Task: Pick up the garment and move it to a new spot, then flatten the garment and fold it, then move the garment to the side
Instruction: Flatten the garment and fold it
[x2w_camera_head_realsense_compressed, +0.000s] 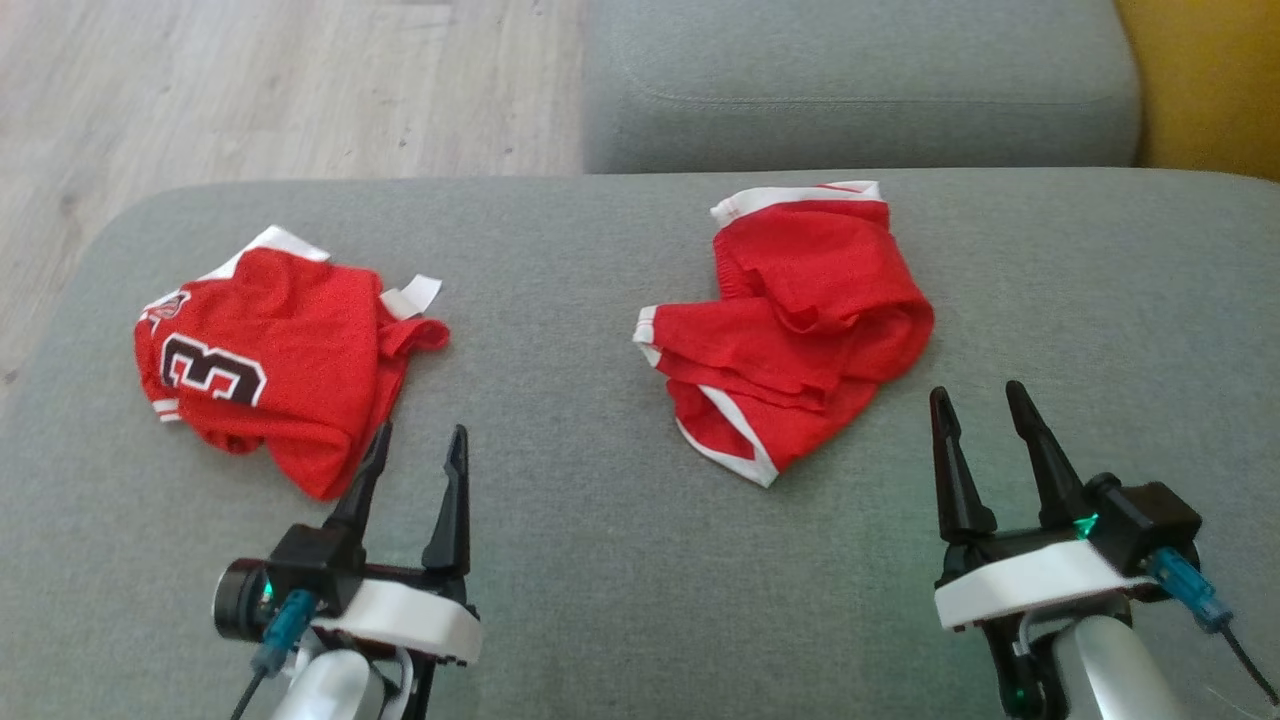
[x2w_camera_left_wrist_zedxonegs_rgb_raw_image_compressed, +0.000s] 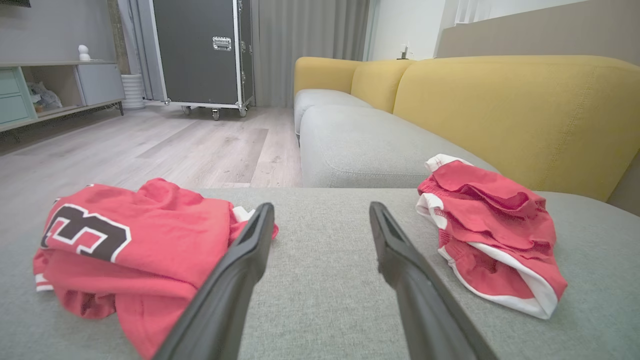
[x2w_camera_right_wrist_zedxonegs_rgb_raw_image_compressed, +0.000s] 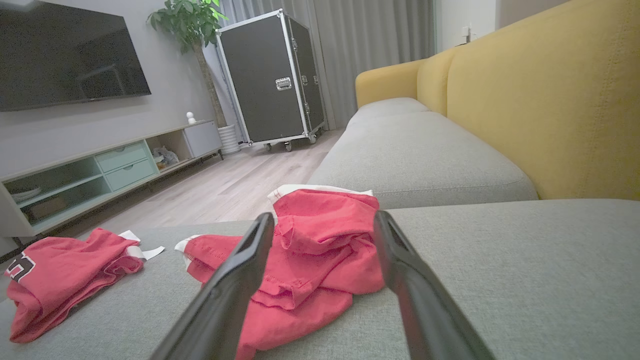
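Observation:
Two crumpled red garments lie on the grey sofa seat (x2w_camera_head_realsense_compressed: 600, 560). A jersey with a dark number (x2w_camera_head_realsense_compressed: 275, 355) (x2w_camera_left_wrist_zedxonegs_rgb_raw_image_compressed: 135, 245) (x2w_camera_right_wrist_zedxonegs_rgb_raw_image_compressed: 60, 270) is at the left. Red shorts with white trim (x2w_camera_head_realsense_compressed: 790, 320) (x2w_camera_left_wrist_zedxonegs_rgb_raw_image_compressed: 495, 235) (x2w_camera_right_wrist_zedxonegs_rgb_raw_image_compressed: 310, 255) are right of centre. My left gripper (x2w_camera_head_realsense_compressed: 418, 440) (x2w_camera_left_wrist_zedxonegs_rgb_raw_image_compressed: 320, 215) is open just beside the jersey's near right edge, with nothing between its fingers. Just right of the shorts and nearer to me, my right gripper (x2w_camera_head_realsense_compressed: 978, 397) (x2w_camera_right_wrist_zedxonegs_rgb_raw_image_compressed: 324, 222) is also open and empty.
Another grey seat cushion (x2w_camera_head_realsense_compressed: 860, 80) lies beyond, with a yellow backrest (x2w_camera_left_wrist_zedxonegs_rgb_raw_image_compressed: 520, 115) to the right. Wooden floor (x2w_camera_head_realsense_compressed: 250, 80) lies past the seat's far left edge. A black wheeled flight case (x2w_camera_right_wrist_zedxonegs_rgb_raw_image_compressed: 272, 80), a TV cabinet (x2w_camera_right_wrist_zedxonegs_rgb_raw_image_compressed: 100, 170) and a potted plant (x2w_camera_right_wrist_zedxonegs_rgb_raw_image_compressed: 187, 15) stand across the room.

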